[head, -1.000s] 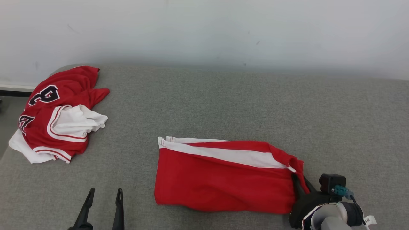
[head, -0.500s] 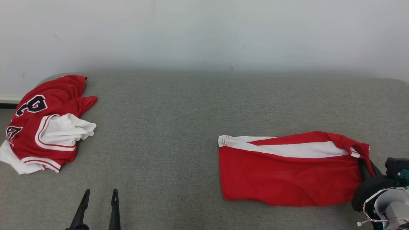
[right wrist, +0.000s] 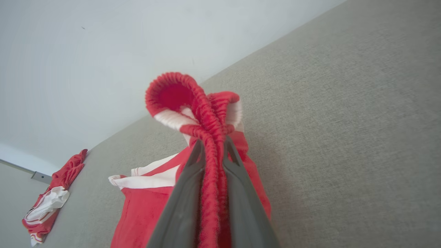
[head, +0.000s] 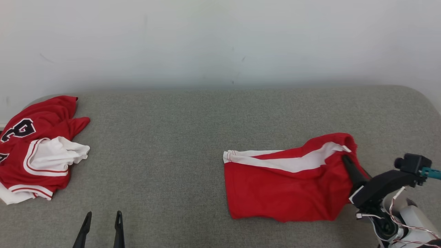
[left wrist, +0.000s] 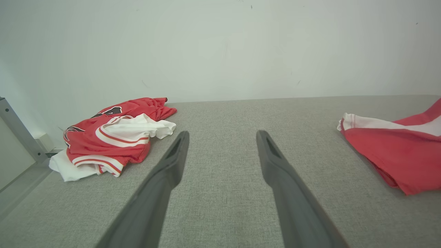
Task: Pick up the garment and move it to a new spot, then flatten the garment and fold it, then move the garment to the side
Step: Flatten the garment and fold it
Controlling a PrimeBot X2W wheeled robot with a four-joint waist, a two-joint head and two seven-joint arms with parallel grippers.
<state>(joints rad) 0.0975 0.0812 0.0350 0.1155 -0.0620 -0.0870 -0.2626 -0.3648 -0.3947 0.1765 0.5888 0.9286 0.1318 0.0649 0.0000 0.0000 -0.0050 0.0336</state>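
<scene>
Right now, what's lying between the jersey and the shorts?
Nothing. In the head view, the stretch of grey surface between the jersey and the shorts is bare.

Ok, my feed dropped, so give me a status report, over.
Right end effector shut on red-and-white fabric shorts at gathered waistband, that end raised. Left end effector open above grey surface. Crumpled red-and-white jersey far left, clear of path.

What I can read
Two black, white-edged characters lie sideways on the red jersey (head: 43, 119); I cannot tell which ones.
</scene>
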